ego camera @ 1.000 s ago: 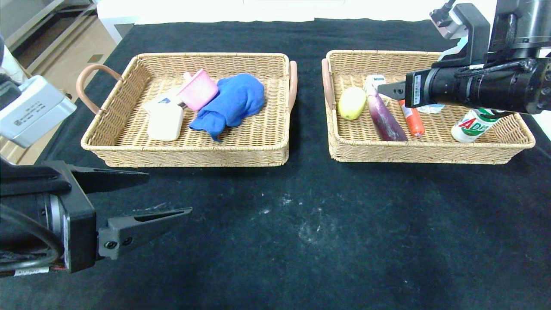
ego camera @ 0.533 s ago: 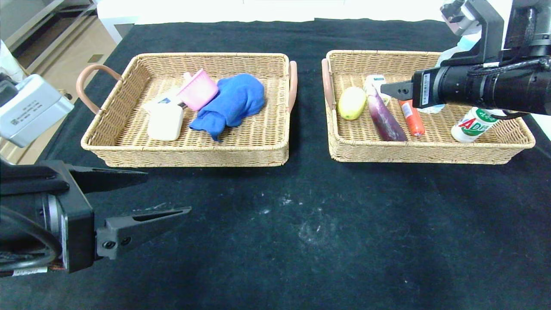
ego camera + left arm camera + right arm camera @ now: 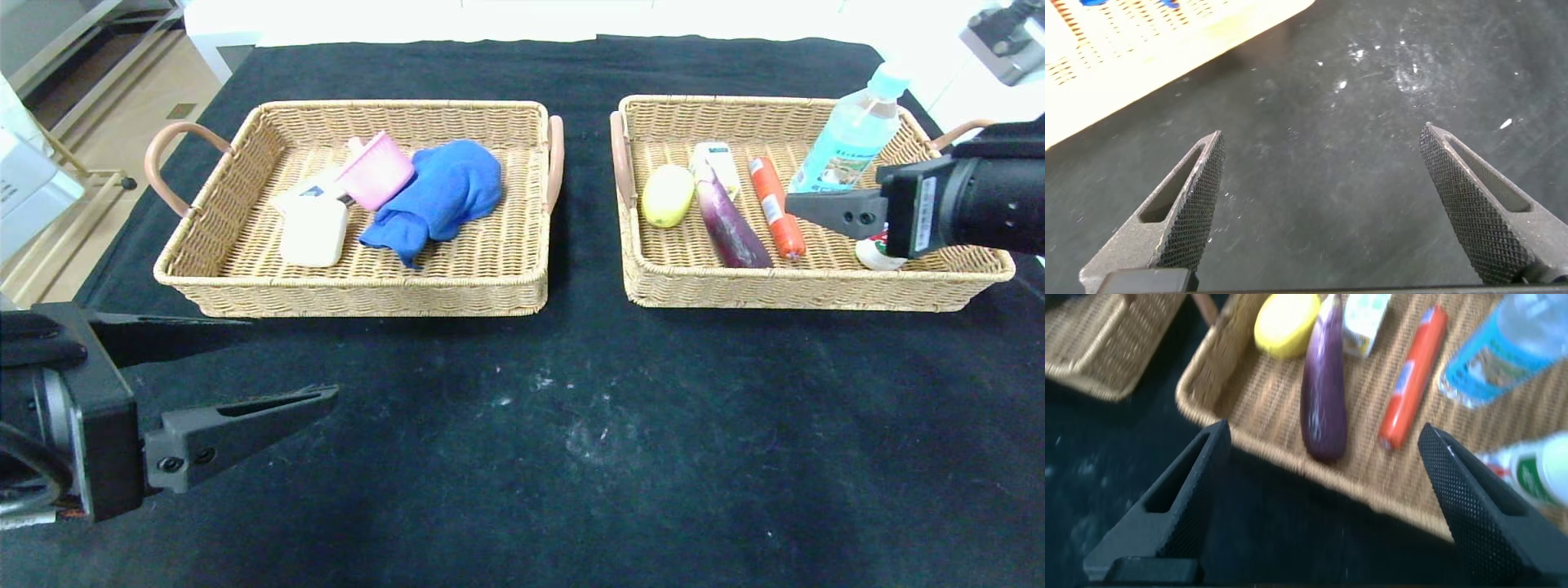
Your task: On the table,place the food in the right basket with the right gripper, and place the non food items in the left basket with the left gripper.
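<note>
The left basket (image 3: 351, 296) holds the white soap-like bar (image 3: 313, 231), one of the non food items. The right basket (image 3: 784, 296) holds the food: yellow fruit (image 3: 667, 195), purple aubergine (image 3: 731, 224), small carton (image 3: 718, 162), orange-red sausage (image 3: 777, 208) and a drink bottle (image 3: 878, 256), which is mostly hidden behind my right gripper. My right gripper (image 3: 796, 206) hovers open and empty over that basket's near right part. In the right wrist view its jaws (image 3: 1324, 431) stand wide apart, with the aubergine (image 3: 1324, 392) and sausage (image 3: 1411, 380) beyond them. My left gripper (image 3: 290, 358) hangs open over bare table (image 3: 1315, 188), in front of the left basket.
A blue cloth (image 3: 441, 196) and a pink cup (image 3: 377, 170) also lie in the left basket. A clear water bottle with a blue cap (image 3: 849, 135) stands in the right basket's far right corner. Black cloth with whitish scuffs (image 3: 588, 441) covers the table.
My right gripper has drawn back to the right and toward the basket's near side, opening wider and uncovering the water bottle. My left gripper has shifted slightly left.
</note>
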Robot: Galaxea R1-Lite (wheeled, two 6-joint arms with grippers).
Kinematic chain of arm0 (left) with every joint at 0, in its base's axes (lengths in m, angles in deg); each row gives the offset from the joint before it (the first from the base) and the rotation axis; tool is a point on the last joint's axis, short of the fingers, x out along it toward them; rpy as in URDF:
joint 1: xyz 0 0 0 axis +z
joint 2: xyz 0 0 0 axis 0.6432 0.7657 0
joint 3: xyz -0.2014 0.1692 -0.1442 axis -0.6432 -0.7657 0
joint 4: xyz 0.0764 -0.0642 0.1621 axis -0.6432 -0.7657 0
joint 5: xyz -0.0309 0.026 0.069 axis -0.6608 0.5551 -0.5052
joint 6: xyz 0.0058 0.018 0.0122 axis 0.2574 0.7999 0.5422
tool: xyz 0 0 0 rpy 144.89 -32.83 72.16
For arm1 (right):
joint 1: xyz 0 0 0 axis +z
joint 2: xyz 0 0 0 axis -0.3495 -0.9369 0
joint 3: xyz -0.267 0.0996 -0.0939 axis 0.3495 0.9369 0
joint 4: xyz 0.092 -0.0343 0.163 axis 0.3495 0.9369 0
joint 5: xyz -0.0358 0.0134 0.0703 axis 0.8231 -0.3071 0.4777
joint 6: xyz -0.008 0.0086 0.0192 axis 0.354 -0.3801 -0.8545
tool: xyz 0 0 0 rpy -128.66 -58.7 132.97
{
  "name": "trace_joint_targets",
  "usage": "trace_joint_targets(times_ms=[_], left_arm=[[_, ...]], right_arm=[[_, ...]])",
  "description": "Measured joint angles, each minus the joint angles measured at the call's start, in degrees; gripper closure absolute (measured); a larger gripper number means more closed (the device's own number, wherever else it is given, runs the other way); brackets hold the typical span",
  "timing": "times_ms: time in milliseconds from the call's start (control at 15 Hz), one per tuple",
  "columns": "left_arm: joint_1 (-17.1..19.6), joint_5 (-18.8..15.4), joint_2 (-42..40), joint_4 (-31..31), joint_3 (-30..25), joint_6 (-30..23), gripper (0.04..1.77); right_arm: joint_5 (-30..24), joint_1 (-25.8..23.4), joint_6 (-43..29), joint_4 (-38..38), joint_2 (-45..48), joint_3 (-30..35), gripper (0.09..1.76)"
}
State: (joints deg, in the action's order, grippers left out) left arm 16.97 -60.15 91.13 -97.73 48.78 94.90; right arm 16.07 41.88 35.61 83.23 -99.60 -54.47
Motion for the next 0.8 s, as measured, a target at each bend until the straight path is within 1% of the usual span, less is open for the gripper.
trace_joint_targets(times_ms=[133,467,533,733,800], left_arm=[[1.0,0.4,-2.2,0.0,-1.4,0.0,0.09],[6.3,2.1,-13.0,-0.7,-6.9,0.1,0.09],[7.4,2.7,-15.8,-0.8,-8.3,0.1,0.09],[10.3,5.6,-23.5,-1.1,-12.7,0.2,0.09],[11.8,6.0,-25.6,-1.1,-13.7,0.3,0.09]], right_arm=[[0.0,0.0,-0.1,0.0,5.1,4.8,0.16],[0.6,-0.4,-0.1,3.8,20.4,15.7,0.15],[0.6,-1.4,-0.1,4.7,23.5,17.5,0.15],[0.2,-8.6,0.0,6.6,32.9,23.0,0.15],[0.1,-10.8,0.0,7.1,35.7,24.6,0.15]])
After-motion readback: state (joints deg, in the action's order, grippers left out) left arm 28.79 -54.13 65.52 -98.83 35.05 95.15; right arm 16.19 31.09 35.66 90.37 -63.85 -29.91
